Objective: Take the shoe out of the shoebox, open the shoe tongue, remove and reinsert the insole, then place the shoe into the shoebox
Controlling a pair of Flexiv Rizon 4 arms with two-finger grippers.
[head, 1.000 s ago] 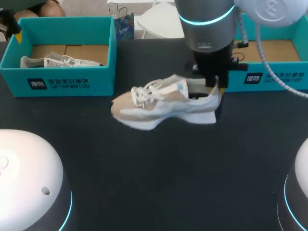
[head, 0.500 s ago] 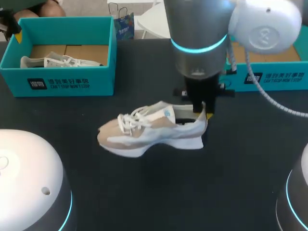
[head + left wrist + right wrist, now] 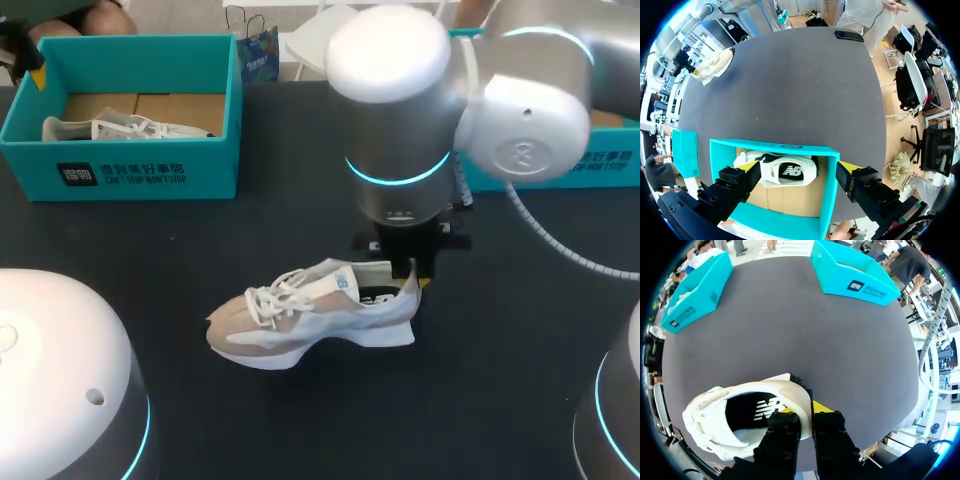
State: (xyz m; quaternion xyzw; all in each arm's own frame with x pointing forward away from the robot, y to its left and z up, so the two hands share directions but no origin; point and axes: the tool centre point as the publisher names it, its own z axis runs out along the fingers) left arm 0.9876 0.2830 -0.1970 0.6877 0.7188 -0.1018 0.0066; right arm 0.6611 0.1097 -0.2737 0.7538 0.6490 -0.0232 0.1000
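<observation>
The shoe (image 3: 300,322) hangs upright in the right gripper, out of any box, above the middle of the dark table (image 3: 300,430), with its toe to the left and its heel to the right. The sole does not rest on the table but hangs above it. At the shoe's heel the right gripper (image 3: 408,280) comes straight down, its jaws pinching the heel rim, one finger inside the opening and one outside. Beyond the shoe's toe, at the far edge, stands a teal box (image 3: 140,172) with a second shoe (image 3: 120,128) inside. Beyond the shoe's heel stands another teal box (image 3: 600,165), partly hidden by the right arm (image 3: 400,130). The left gripper (image 3: 797,167) hangs well apart from the shoe, above the box with the second shoe, jaws spread wide.
</observation>
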